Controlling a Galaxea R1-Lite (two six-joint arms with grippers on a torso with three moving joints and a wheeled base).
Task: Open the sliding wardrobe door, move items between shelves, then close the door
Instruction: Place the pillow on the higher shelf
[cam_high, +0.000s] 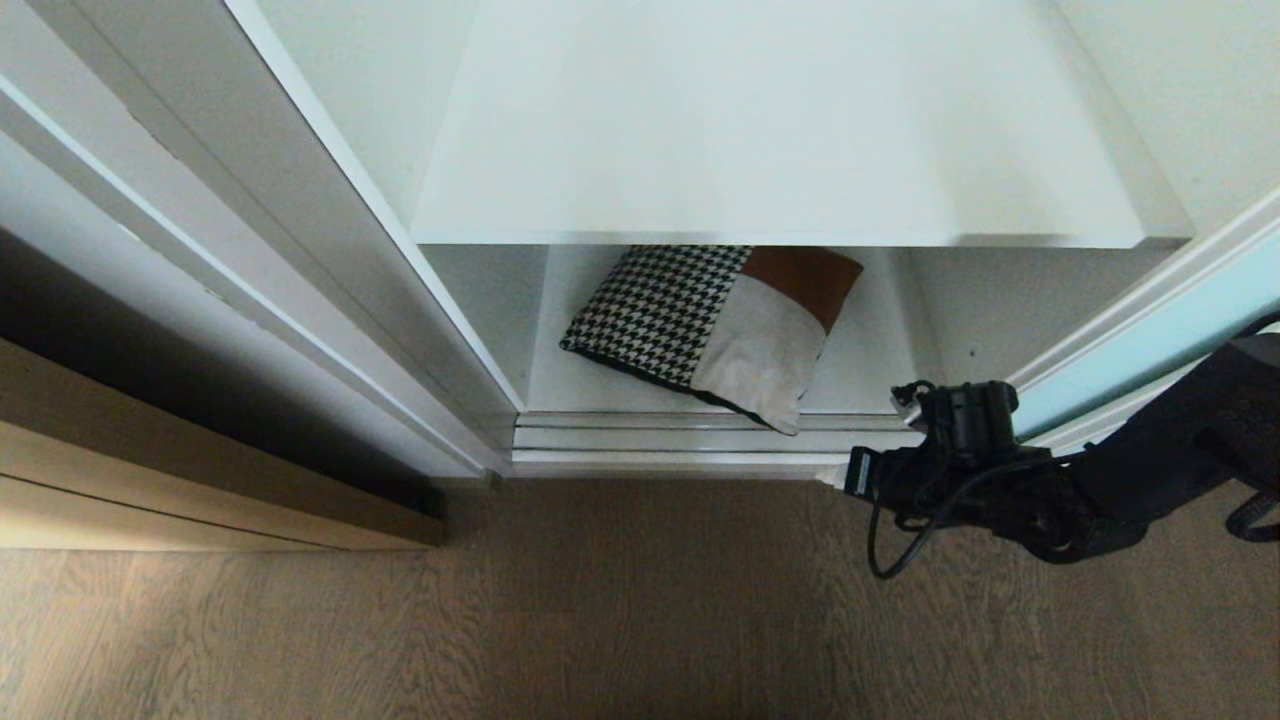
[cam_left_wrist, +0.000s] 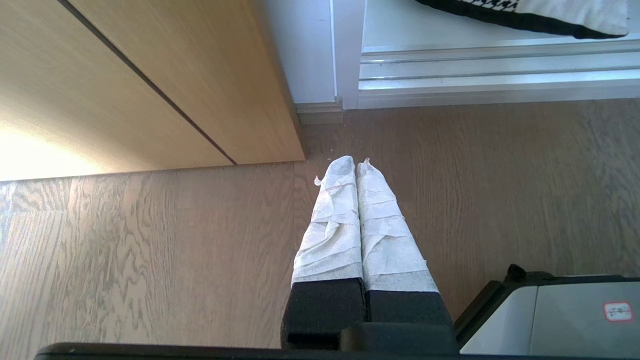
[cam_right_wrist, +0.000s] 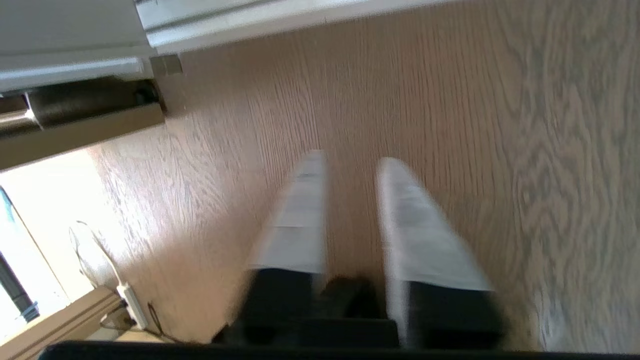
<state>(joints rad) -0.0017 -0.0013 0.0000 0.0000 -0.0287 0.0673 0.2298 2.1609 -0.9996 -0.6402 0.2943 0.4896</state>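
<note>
The wardrobe stands open: the sliding wardrobe door (cam_high: 1150, 335), a pale aqua panel in a light frame, sits pushed off to the right side of the opening, so both shelves are exposed. On the lower shelf (cam_high: 870, 360) lies the cushion (cam_high: 715, 325) — houndstooth, cream and rust patches over a black back — tilted, with one corner hanging over the front edge onto the door track (cam_high: 650, 438), a placement that puts it within easy reach from the floor side. The upper shelf (cam_high: 780, 130) shows nothing on it, which makes it the likely destination for the cushion. The right gripper (cam_right_wrist: 350, 165) is at the right of the opening, low over the wooden floor (cam_high: 600, 620) and just in front of the track, near the door's frame but apart from the cushion; its white-wrapped fingers stand parted with a narrow gap of bare floor between them and hold nothing — a stance that suits a reach toward the cushion, judged to be the step in hand. The left gripper (cam_left_wrist: 356, 167) is parked over the floor beside the tan wood-grain panel (cam_left_wrist: 150, 75), its two wrapped fingers pressed together and empty, presumably because one arm suffices here. The door's closing remains to be done.
</note>
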